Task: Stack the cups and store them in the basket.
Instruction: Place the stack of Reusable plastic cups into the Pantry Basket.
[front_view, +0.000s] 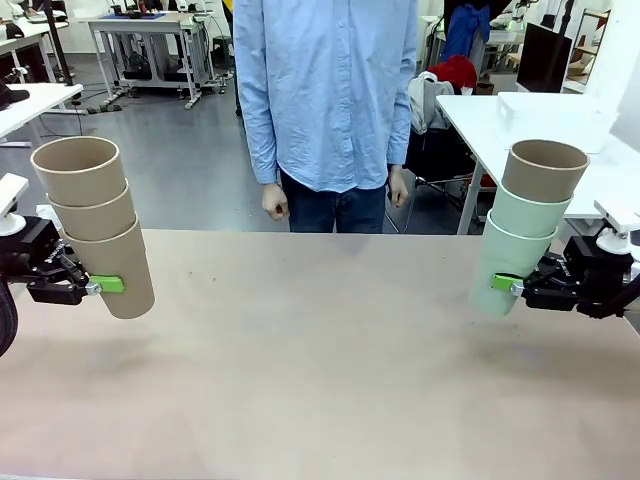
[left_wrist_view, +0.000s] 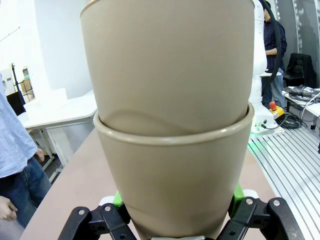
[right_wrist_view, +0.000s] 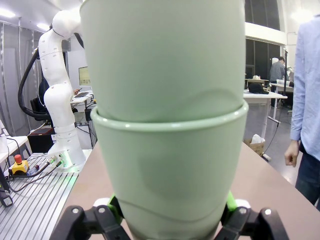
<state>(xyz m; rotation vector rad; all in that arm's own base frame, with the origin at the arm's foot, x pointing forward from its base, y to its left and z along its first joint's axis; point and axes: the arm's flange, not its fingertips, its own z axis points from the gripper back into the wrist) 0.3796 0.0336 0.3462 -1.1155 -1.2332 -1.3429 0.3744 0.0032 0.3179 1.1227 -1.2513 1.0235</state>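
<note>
L gripper (front_view: 103, 285) clamped round lowest of 3 nested tan cups (front_view: 98, 215); stack rises above pads, tops leaning back twd wrist. R gripper (front_view: 507, 284) grips bottom mint cup (front_view: 505, 270); 2nd mint cup (front_view: 528, 212) + brown cup (front_view: 545, 170) nested above.

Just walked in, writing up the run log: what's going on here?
The left gripper is shut on a stack of three tan cups; the right gripper is shut on a stack of two mint cups topped by a tan one. Both hang above the table. A person stands at the far side, hands down, touching nothing.
</note>
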